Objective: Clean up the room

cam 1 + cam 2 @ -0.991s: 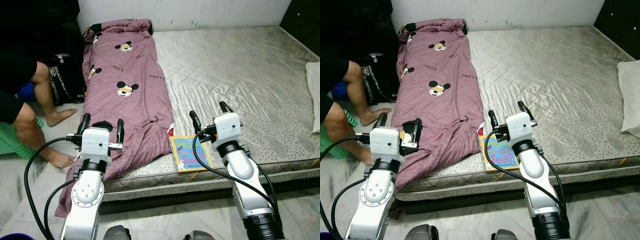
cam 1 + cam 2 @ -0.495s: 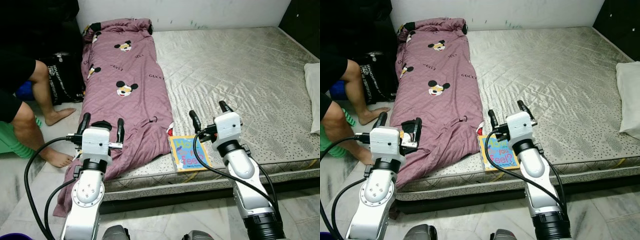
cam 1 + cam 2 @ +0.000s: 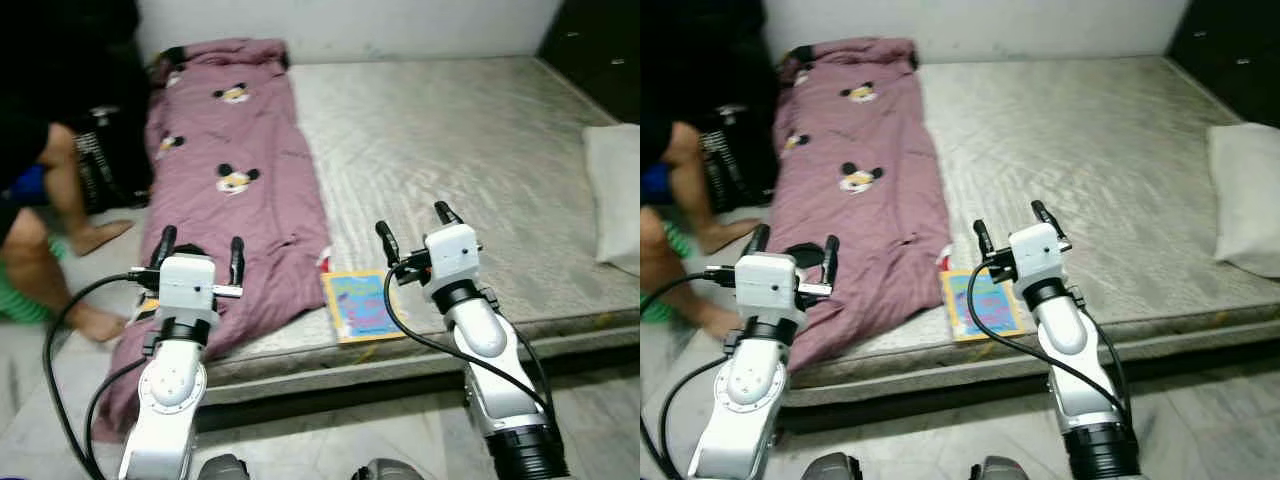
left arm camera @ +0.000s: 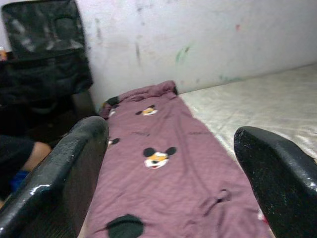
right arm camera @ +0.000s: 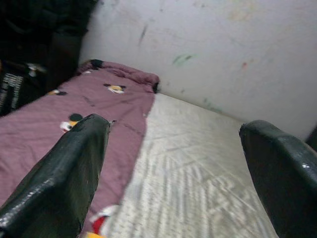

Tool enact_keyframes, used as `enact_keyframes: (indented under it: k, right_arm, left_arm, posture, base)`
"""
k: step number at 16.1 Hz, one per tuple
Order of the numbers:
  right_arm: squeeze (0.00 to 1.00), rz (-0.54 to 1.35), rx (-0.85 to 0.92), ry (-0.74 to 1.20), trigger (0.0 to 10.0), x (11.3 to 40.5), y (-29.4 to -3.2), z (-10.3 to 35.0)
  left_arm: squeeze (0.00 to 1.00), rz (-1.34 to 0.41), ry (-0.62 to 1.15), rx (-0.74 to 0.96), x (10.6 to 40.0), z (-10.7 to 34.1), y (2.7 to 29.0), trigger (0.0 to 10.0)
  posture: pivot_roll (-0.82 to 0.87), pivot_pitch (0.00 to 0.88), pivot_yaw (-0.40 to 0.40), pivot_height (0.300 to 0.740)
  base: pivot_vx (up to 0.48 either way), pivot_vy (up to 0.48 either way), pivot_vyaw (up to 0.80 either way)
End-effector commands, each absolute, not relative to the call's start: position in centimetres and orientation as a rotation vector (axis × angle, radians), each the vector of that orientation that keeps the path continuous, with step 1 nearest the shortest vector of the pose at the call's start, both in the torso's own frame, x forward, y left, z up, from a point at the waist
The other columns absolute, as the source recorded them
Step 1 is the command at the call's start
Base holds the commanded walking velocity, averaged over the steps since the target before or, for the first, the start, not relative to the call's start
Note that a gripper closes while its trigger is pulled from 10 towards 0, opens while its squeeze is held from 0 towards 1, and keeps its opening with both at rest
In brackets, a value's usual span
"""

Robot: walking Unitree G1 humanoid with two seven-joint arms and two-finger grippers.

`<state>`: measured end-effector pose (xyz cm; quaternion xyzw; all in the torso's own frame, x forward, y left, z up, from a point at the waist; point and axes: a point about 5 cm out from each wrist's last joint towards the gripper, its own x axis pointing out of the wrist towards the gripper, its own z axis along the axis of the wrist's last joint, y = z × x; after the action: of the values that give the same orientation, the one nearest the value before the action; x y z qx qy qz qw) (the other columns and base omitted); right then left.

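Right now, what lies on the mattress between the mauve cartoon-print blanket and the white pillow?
In the left eye view, only bare grey quilted mattress separates the mauve cartoon-print blanket from the white pillow; the colourful picture book sits nearer the front edge.

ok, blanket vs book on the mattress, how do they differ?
The blanket is mauve with cartoon mouse heads; the book is bright blue with a yellow border. The blanket runs long down the mattress's left side, its end hanging over the edge; the book is small and lies flat at the front edge. The blanket is rumpled cloth; the book is rigid. Both rest on the mattress, untouched by either tool.
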<state>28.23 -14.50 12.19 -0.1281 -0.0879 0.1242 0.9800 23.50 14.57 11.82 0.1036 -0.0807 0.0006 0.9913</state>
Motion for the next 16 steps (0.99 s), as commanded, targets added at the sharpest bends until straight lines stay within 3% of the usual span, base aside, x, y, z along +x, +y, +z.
enact_keyframes:
  k: [1,10,16]
  right_arm:
    - [0.00,0.254,-0.260,-0.179,10.0,28.35,-14.40,12.23]
    - [0.00,0.251,-0.265,-0.185,10.0,28.50,-14.39,12.24]
    - [0.00,0.246,-0.272,-0.191,10.0,28.65,-14.26,12.34]
  left_arm:
    - [0.00,-0.006,-0.162,0.204,23.53,11.73,14.36,10.0]
    - [0.00,-0.010,-0.173,0.199,23.77,11.87,14.20,10.0]
    - [0.00,-0.010,-0.175,0.201,23.93,11.90,14.19,10.0]
  posture:
    - [-0.05,0.030,-0.014,0.740]
    - [-0.05,0.022,-0.009,0.740]
    - [-0.05,0.018,-0.010,0.740]
  base:
    - [0.000,0.000,0.00]
    - [0.000,0.000,0.00]
    - [0.000,0.000,0.69]
